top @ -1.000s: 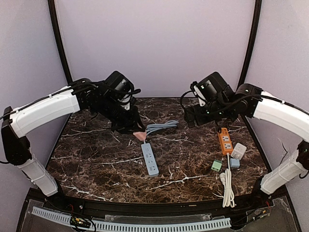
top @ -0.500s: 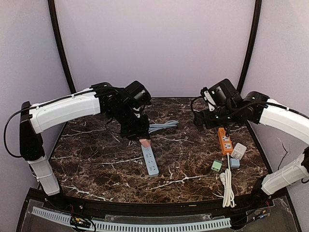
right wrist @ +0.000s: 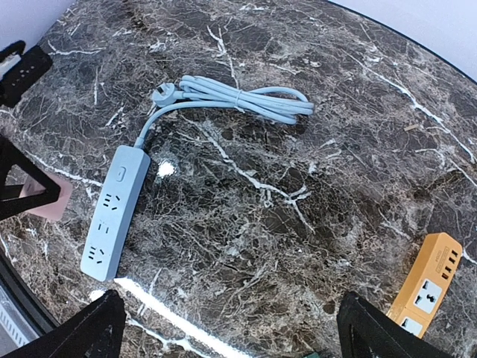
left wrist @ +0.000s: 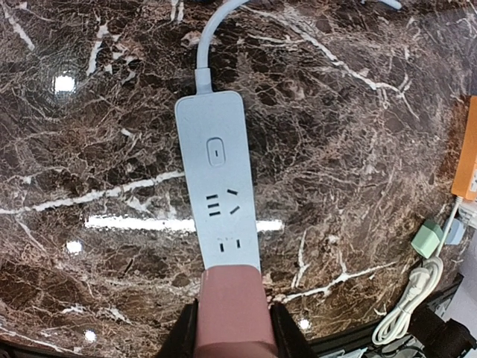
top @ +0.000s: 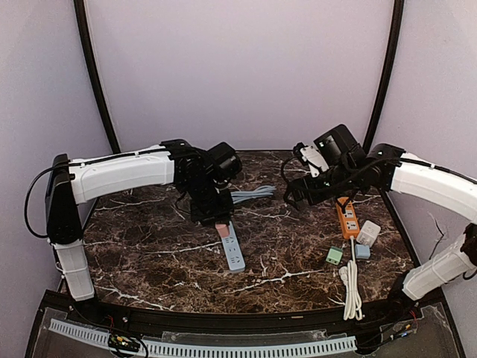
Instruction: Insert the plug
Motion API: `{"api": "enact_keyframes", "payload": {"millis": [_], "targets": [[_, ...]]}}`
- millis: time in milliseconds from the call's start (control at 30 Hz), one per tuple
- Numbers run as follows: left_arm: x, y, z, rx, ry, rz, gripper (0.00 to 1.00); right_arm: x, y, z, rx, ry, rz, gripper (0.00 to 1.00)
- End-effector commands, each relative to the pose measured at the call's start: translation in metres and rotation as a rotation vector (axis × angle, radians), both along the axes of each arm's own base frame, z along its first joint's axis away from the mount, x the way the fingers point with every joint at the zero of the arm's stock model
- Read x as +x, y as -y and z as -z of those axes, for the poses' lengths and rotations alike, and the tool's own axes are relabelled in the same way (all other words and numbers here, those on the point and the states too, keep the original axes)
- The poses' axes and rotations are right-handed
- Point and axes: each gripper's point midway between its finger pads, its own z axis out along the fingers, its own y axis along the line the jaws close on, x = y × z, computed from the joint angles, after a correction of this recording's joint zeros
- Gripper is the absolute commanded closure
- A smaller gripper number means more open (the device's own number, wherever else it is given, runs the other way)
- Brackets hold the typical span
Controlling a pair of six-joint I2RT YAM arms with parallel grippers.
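Plug [left wrist: 235,313], pink: clamped between the fingers of my left gripper [left wrist: 234,337], over the end of the pale blue power strip [left wrist: 222,201] farthest from its cord; whether its pins touch a socket, I cannot tell. Strip: flat on the marble table [top: 141,253], coiled cord [right wrist: 246,101] beyond. My right gripper [right wrist: 231,328]: jaws wide, holding nothing, above the marble. Right side, well apart: orange power strip [top: 347,217], green adapter [top: 334,256], white cable [top: 350,287].
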Motion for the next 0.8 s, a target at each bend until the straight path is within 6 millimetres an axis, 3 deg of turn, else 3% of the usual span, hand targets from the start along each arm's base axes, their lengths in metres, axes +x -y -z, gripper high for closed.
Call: {"api": "enact_keyframes", "payload": {"millis": [0, 267, 767], "targets": [[0.007, -0.004, 0.013, 0.038, 0.020, -0.069, 0.99, 0.004, -0.005, -0.011, 0.016, 0.023, -0.028, 0.01], [0.009, 0.003, 0.028, 0.051, 0.001, -0.052, 0.99, -0.003, 0.005, -0.018, 0.005, 0.000, -0.003, 0.01], [0.015, 0.003, 0.040, 0.066, -0.024, -0.032, 0.99, -0.011, 0.007, -0.013, 0.025, -0.031, 0.003, 0.01]]}}
